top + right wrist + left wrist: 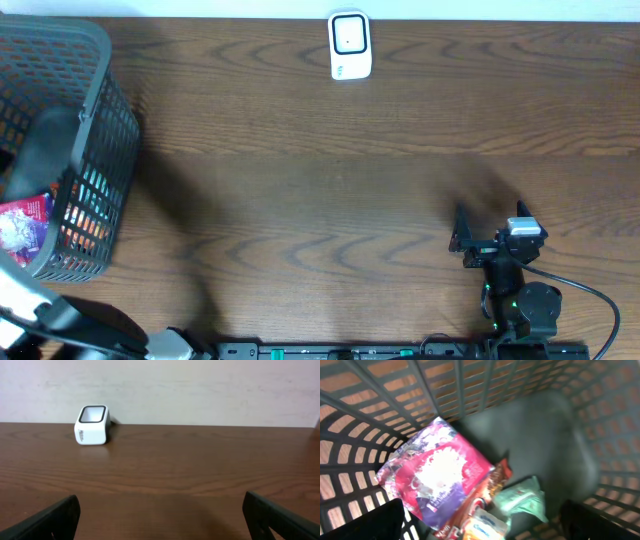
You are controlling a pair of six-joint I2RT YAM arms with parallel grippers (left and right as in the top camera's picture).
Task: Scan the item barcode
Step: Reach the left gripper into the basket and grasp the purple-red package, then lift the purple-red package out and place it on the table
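Overhead: a grey mesh basket point(100, 130) stands on the desk point(300, 200), and the pink packet point(22, 225) lies inside it. The white scanner point(350, 45) sits well to the basket's right. Farther right of the basket, the right end effector point(460, 238) is fully spread and empty.

Left wrist: inside the basket, the left end effector point(485, 527) gapes wide over the pink packet, gripping nothing. The packet's print is too blurred to read.

Right wrist: the scanner's side lettering is too small to read. The fingers point(45, 522) stand wide apart with nothing between them.
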